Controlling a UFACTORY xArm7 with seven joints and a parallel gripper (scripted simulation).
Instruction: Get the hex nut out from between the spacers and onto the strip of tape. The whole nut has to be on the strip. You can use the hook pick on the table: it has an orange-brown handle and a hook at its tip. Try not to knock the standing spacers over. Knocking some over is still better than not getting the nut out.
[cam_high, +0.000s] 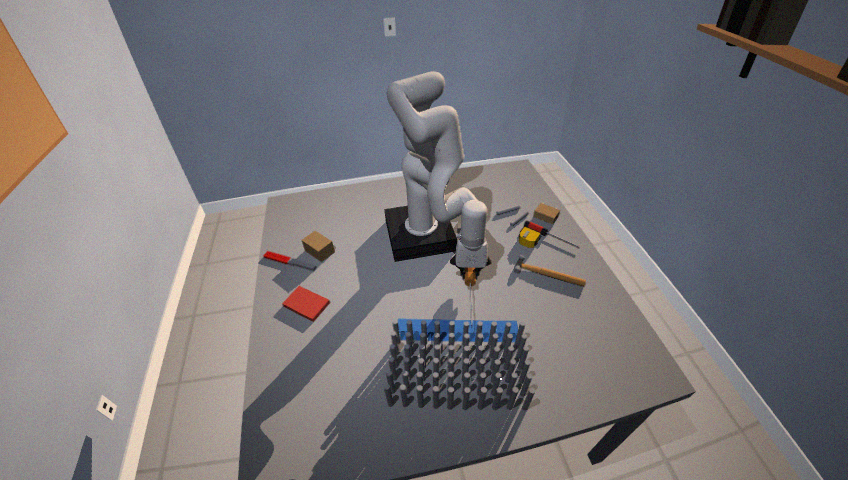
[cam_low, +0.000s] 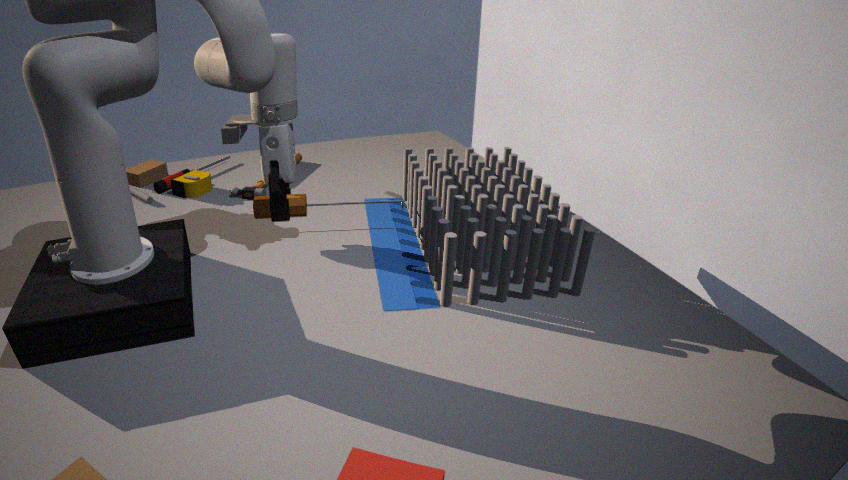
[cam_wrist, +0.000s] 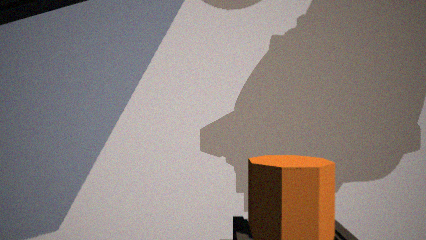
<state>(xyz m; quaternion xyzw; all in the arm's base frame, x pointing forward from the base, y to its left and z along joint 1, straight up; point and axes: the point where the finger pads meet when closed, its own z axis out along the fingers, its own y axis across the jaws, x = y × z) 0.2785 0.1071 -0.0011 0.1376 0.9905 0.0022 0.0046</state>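
- Claw (cam_low: 278, 205) is clamped on the orange-brown handle (cam_low: 295, 205) of the hook pick; dark fingers (cam_low: 274, 196) pinch it across the middle.
- Pick is held level, just above the table (cam_low: 535, 368). Its thin shaft (cam_low: 357, 202) runs from the handle toward the spacers (cam_low: 493, 231); the tip sits at the near edge of the spacer block, over the far end of the blue tape strip (cam_low: 399, 261) in the exterior view.
- Wrist view: only the butt end of the handle (cam_wrist: 291, 197) shows, with table and shadow behind it.
- Hex nut: a tiny pale speck (cam_high: 500, 376) among the spacers, toward the right side of the block and away from the strip, in the top view. Too small to be sure it's the nut.
- That puts it well apart from the claw: strip and several spacer rows lie between.
- Spacers all look upright.
- Strip lies along the side of the block facing the arm's black base (cam_low: 172, 333).
- Hammer (cam_high: 550, 273) and other tools lie right of the claw in the top view.
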